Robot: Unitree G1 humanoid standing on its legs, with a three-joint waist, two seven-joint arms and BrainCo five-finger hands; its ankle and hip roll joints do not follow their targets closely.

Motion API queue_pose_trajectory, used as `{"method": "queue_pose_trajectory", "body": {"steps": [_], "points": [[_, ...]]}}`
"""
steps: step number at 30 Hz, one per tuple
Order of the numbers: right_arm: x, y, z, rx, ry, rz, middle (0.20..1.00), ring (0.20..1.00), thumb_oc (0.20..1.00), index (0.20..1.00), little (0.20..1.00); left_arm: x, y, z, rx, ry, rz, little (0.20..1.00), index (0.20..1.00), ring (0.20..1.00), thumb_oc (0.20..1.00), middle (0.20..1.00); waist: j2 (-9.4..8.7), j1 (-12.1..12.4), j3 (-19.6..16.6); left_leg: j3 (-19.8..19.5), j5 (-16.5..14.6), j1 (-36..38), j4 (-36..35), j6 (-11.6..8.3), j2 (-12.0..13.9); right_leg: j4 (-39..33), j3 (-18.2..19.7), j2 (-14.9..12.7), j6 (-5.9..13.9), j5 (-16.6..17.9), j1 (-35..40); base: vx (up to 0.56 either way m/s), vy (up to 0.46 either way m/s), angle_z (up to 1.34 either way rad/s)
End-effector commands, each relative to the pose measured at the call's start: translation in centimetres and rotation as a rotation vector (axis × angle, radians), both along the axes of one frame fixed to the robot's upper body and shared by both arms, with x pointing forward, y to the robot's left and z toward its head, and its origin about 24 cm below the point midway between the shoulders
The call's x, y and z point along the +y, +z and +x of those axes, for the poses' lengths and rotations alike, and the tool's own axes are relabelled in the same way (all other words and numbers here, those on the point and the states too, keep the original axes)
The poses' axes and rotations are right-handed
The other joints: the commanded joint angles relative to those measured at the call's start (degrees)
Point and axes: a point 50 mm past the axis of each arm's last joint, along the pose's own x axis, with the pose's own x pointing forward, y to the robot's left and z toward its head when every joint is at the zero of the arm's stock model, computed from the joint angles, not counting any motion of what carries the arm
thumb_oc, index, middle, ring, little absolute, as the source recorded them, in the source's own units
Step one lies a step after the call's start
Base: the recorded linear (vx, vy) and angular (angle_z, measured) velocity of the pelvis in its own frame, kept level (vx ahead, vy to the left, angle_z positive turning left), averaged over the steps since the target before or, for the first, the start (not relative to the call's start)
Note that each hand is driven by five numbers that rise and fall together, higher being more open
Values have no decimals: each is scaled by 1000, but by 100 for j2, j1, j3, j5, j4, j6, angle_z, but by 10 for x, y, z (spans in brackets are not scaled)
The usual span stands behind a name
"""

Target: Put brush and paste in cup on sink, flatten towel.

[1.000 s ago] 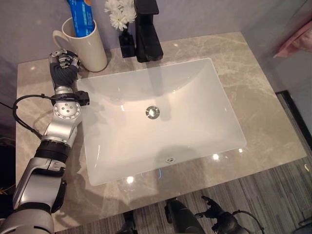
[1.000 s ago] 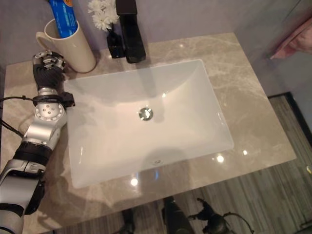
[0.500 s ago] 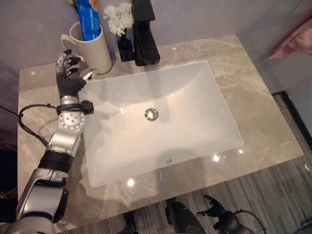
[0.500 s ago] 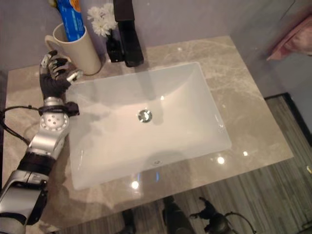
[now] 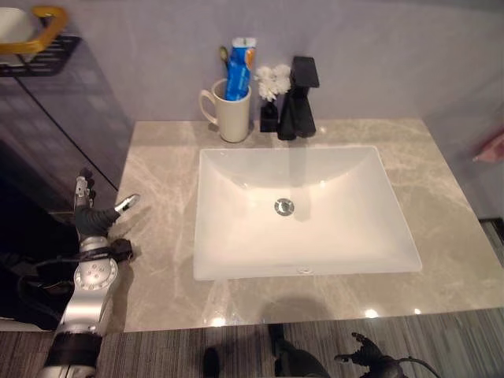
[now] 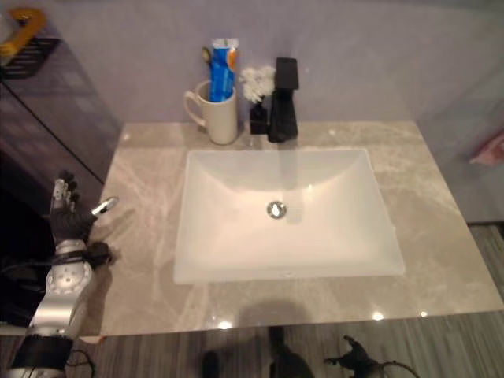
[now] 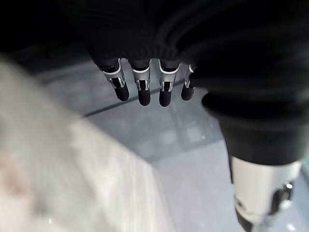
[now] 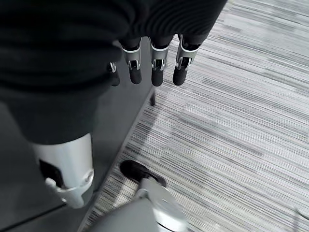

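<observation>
A cream cup [image 5: 233, 118] stands at the back of the marble counter [image 5: 157, 236], left of the tap. A blue toothpaste tube [image 5: 239, 69] and a toothbrush [image 5: 224, 57] stick up out of it. My left hand [image 5: 88, 219] hovers at the counter's left edge, far from the cup, open and empty; its fingers [image 7: 140, 92] are straight in the left wrist view. My right hand [image 5: 370, 364] hangs low below the counter's front, its fingers [image 8: 154, 72] straight over the striped floor, holding nothing. A pink cloth [image 5: 492, 146] shows at the far right edge.
A white basin [image 5: 346, 236] with a metal drain [image 5: 284, 207] fills the counter's middle. A black tap [image 5: 298, 98] and a small black vase of white flowers [image 5: 272, 94] stand behind it. A dark wire shelf with a yellow rim [image 5: 39, 31] hangs at the upper left.
The camera has pulled back, showing the whole counter. My left hand has left the cup's side, uncurled its fingers and come back to the counter's left edge.
</observation>
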Motion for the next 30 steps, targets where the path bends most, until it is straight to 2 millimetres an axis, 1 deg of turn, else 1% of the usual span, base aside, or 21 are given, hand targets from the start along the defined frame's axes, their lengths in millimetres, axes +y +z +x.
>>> {"method": "queue_pose_trajectory", "body": {"steps": [1,2,6,7,8,9,10,14,15,16,17,19,22,23,24,25,26,27,28,29,30], "points": [[1,-5,-11,41,-17,15,1000,1000,1000,1000,1000,1,33,-3,-175,-50,48,1000,1000,1000,1000,1000,-149,-14,-222,-208,-168,219,75,65,-257,134,118,-440,581,-141,221,-13,127,20],[2,-6,-14,47,-27,23,1000,1000,1000,1000,1000,0,27,-9,-147,-71,48,1000,1000,1000,1000,1000,-175,55,-225,-244,-213,270,121,119,-314,136,92,-479,594,-134,293,-10,86,20],[3,-6,-13,42,-33,31,1000,1000,1000,1000,1000,0,23,-15,-124,-82,58,1000,1000,1000,1000,1000,-213,106,-213,-264,-289,253,278,170,-382,136,77,-528,614,-113,347,-30,70,8],[4,-5,-12,34,-43,37,1000,1000,1000,1000,1000,-4,20,-17,-110,-119,63,1000,1000,1000,1000,1000,-269,159,-183,-299,-401,193,505,233,-476,155,49,-601,634,-79,385,-87,110,6],[6,-5,-9,21,-48,48,1000,1000,1000,1000,1000,-9,22,-18,-121,-153,53,1000,1000,1000,1000,1000,-324,192,-143,-312,-471,128,703,272,-570,178,35,-663,653,-19,405,-89,112,7],[6,-5,-9,21,-49,48,1000,1000,1000,1000,1000,-9,22,-18,-121,-153,53,1000,1000,1000,1000,1000,-327,192,-141,-313,-483,116,728,275,-575,175,35,-668,656,-16,407,-80,86,7],[6,-5,-9,16,-51,52,1000,1000,1000,1000,1000,-13,24,-18,-128,-182,52,1000,1000,1000,1000,1000,-356,200,-126,-312,-528,77,834,294,-624,187,35,-699,668,20,406,-58,63,8],[9,-2,0,-25,-62,70,1000,1000,1000,1000,1000,-27,37,-16,-169,-295,81,1000,1000,1000,1000,1000,-447,144,-26,-161,-697,-56,1185,367,-828,254,89,-833,769,278,331,-87,94,5],[9,-2,0,-25,-63,70,1000,1000,1000,1000,1000,-27,37,-15,-169,-295,81,1000,1000,1000,1000,1000,-452,157,-23,-148,-708,-66,1206,370,-831,255,102,-834,773,281,324,-135,145,-13],[11,-1,3,-46,-65,80,1000,1000,1000,1000,1000,-41,41,-15,-186,-386,68,1000,1000,1000,1000,1000,-497,58,55,15,-781,-70,1323,424,-885,357,201,-897,847,451,212,-98,100,-20],[11,-1,3,-46,-66,80,1000,1000,1000,1000,1000,-41,41,-14,-186,-387,68,1000,1000,1000,1000,1000,-499,68,58,23,-784,-69,1328,426,-885,358,210,-896,849,452,210,-127,131,-23],[11,1,6,-60,-67,82,1000,1000,1000,1000,1000,-50,43,-14,-166,-458,107,1000,1000,1000,1000,1000,-522,-30,106,150,-824,-52,1343,461,-893,367,284,-950,902,603,120,-64,77,-33],[12,1,4,-73,-81,91,1000,1000,1000,1000,1000,-57,43,-12,-135,-520,156,1000,1000,1000,1000,1000,-531,-216,162,378,-819,10,1284,500,-888,329,394,-1026,973,833,-28,-86,107,-43],[13,1,3,-73,-77,92,1000,1000,1000,1000,1000,-57,44,-11,-139,-526,166,1000,1000,1000,1000,1000,-527,-258,172,413,-815,18,1270,502,-887,319,452,-1036,983,861,-74,-86,102,-59],[12,0,-1,-65,-84,92,1000,1000,1000,1000,1000,-63,49,-11,-149,-561,179,1000,1000,1000,1000,1000,-509,-376,193,445,-802,27,1249,507,-894,313,579,-1032,1001,953,-155,-96,83,-44],[12,0,-1,-61,-76,89,1000,1000,1000,1000,1000,-63,49,-9,-152,-567,174,1000,1000,1000,1000,1000,-486,-404,230,472,-784,6,1273,532,-892,346,609,-999,982,971,-258,-129,95,-31],[14,-1,-1,-59,-75,91,1000,1000,1000,1000,1000,-65,47,-8,-147,-577,170,1000,1000,1000,1000,1000,-469,-454,273,511,-741,-31,1315,574,-893,455,568,-915,940,871,-314,-94,61,-18],[13,-1,-1,-59,-76,91,1000,1000,1000,1000,1000,-65,47,-8,-148,-577,170,1000,1000,1000,1000,1000,-465,-441,277,518,-751,-34,1324,573,-887,482,576,-906,937,855,-329,-96,99,-38],[13,-2,-6,-50,-83,91,1000,1000,1000,1000,1000,-67,49,-8,-147,-594,181,1000,1000,1000,1000,1000,-386,-460,295,605,-726,15,1257,574,-824,665,492,-795,877,590,-311,-161,130,-47],[13,-3,-9,-38,-84,85,1000,1000,1000,1000,1000,-71,50,-8,-160,-606,175,1000,1000,1000,1000,1000,-275,-493,364,794,-555,52,1051,620,-752,1116,284,-614,782,375,-498,-230,156,-70],[13,-3,-8,-37,-81,86,1000,1000,1000,1000,1000,-71,50,-7,-163,-606,169,1000,1000,1000,1000,1000,-230,-505,385,852,-408,13,955,610,-712,1341,244,-514,717,195,-548,-239,103,-78]]}}
